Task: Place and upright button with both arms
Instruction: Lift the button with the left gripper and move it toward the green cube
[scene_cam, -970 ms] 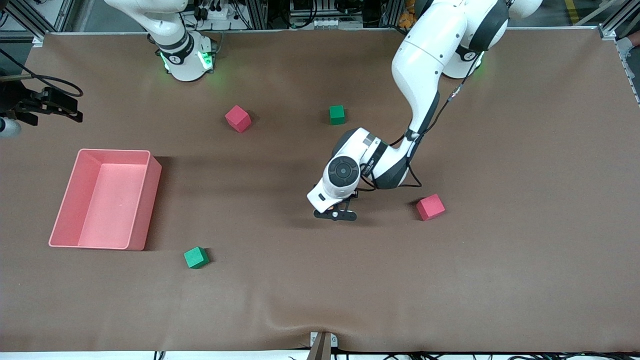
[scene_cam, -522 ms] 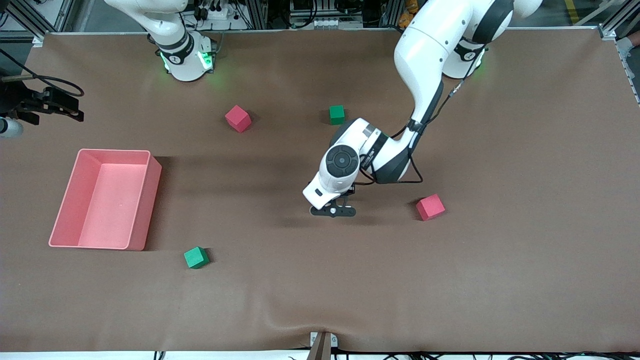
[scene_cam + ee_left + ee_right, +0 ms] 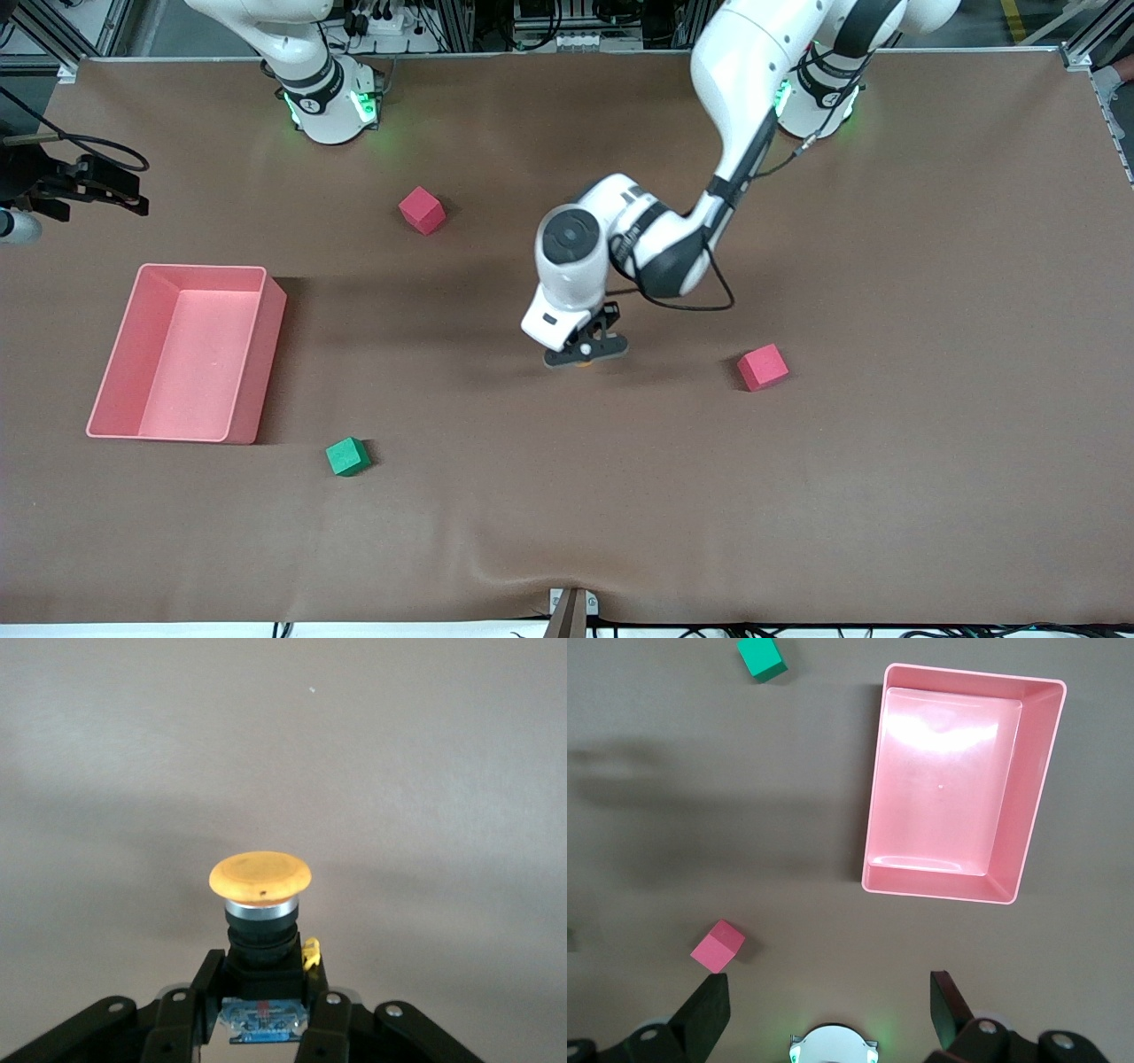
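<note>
Left wrist view, low in the frame: the left gripper (image 3: 262, 1014) is clamped on the black body of the button (image 3: 260, 904), while the right gripper (image 3: 829, 1005) hangs wide apart, holding nothing.

arms (image 3: 735, 97): white shells, dark grey joint bands | bases: lit green | black cable looped along left forearm | grippers: black, silver screws

The button (image 3: 260, 921), black-bodied with a round orange cap, is clamped by its body in the left tool (image 3: 257, 1019), above the middle of the brown bench (image 3: 886, 487).
</note>
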Controlling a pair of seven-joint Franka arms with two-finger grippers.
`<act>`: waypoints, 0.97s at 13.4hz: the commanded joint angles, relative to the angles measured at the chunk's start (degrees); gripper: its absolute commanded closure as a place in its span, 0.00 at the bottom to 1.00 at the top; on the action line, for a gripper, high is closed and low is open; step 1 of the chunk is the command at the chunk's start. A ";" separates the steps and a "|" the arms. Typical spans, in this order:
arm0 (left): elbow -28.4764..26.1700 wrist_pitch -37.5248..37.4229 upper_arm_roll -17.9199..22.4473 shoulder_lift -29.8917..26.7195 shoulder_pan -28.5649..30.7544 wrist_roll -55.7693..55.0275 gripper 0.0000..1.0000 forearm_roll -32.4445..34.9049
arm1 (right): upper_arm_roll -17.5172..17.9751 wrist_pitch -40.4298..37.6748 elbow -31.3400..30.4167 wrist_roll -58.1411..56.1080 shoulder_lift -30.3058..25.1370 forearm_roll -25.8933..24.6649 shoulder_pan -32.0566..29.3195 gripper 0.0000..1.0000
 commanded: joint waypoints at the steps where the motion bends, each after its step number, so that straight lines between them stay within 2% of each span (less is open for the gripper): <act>1: -0.77 -0.82 1.09 -1.31 -3.30 -10.17 1.00 5.73 | 0.02 -0.55 0.72 -0.39 0.38 -0.10 0.07 0.00; 2: -0.78 -1.35 1.18 -1.31 -4.62 -13.68 1.00 8.10 | 0.02 -0.64 0.63 -0.39 0.38 -0.10 0.07 0.00; 5: -0.86 -7.05 1.09 -0.87 -9.10 -29.84 1.00 21.88 | 0.02 -0.72 0.63 -0.48 0.38 -0.10 -0.02 0.00; 10: -0.86 -13.37 1.62 -0.43 -12.54 -51.04 1.00 29.10 | 0.02 -0.29 0.63 -0.30 0.55 -0.18 0.34 0.00; 13: -0.95 -19.09 1.79 1.23 -15.44 -55.45 1.00 37.45 | 0.02 -0.72 0.54 -0.47 0.55 -0.10 0.25 0.00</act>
